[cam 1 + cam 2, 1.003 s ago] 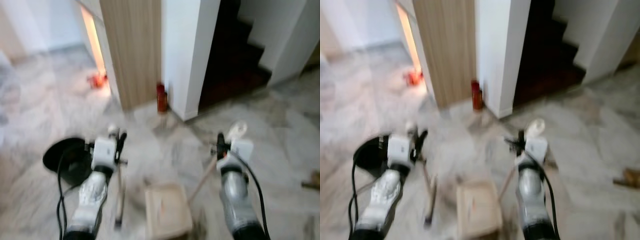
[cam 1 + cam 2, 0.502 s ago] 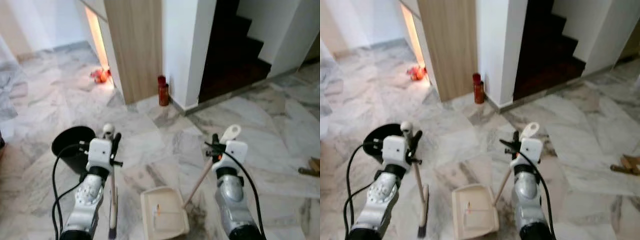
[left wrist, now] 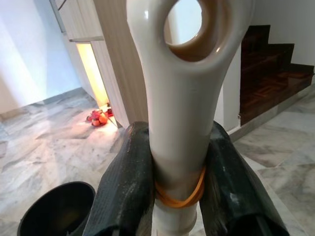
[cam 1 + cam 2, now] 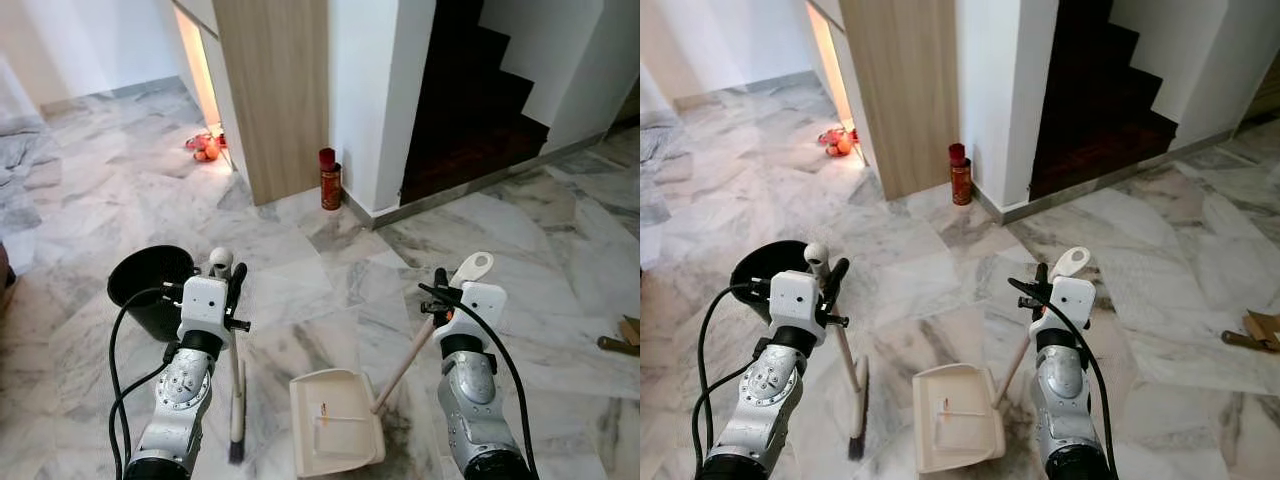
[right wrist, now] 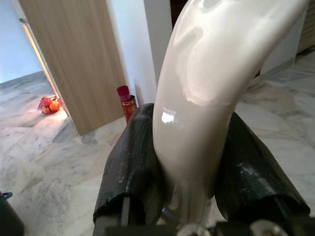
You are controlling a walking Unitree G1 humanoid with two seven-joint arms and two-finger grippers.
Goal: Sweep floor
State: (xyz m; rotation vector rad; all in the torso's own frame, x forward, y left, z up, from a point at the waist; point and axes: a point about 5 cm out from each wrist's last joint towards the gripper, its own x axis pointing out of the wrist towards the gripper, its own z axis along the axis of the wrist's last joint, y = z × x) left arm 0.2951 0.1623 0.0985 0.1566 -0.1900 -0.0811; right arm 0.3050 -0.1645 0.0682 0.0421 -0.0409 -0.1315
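Broom and dustpan held over the marble floor, one in each gripper.

The broom (image 4: pixel 236 385) stands almost upright, its dark bristles touching the marble floor (image 4: pixel 300 260) just beside the cream dustpan (image 4: pixel 333 434); the left gripper (image 3: pixel 179 172) has its fingers clenched on the cream broom handle near the top; the right gripper (image 5: pixel 194 162) grasps the dustpan handle (image 4: pixel 415 345), which slants up from the pan on the floor; a black bucket (image 4: pixel 150 285) is near the left arm; a red can (image 4: pixel 330 180) stands further ahead beside the white wall, next to the dark stairs (image 4: pixel 480 110).
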